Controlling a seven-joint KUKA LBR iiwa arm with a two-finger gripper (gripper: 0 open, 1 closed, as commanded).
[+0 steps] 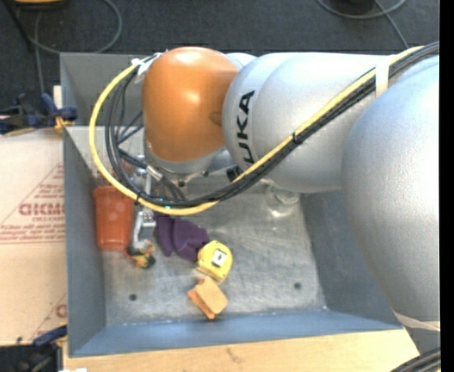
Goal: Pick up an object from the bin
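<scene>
**Where the arm crowds the left wall, the open floor lies to the right**

Because the arm (312,122) comes in from the right and hangs over the far half of the bin (84,293), the room left to see is the near half of the grey floor. The gripper (141,242) is down low near the left wall, under the orange cover (184,103) and a loop of cables (94,134). Whether it is open or closed I cannot tell, nor whether it has hold of anything.

It sits in a tight spot. An orange cup (111,219) lies just to its left, close against the left wall, and a crumpled purple thing (182,237) lies just to its right. A small dark-and-yellow piece (142,261) lies right at its tip, between those two; contact there is too small to make out.

Further right of the purple thing, touching or nearly so, is a yellow round thing (214,259). Just nearer to me than that lies a tan block (208,298), not far from the near wall.

The near-left corner is bare floor, and so is the broad stretch to the right of the yellow thing and the block, out to the right wall
</scene>
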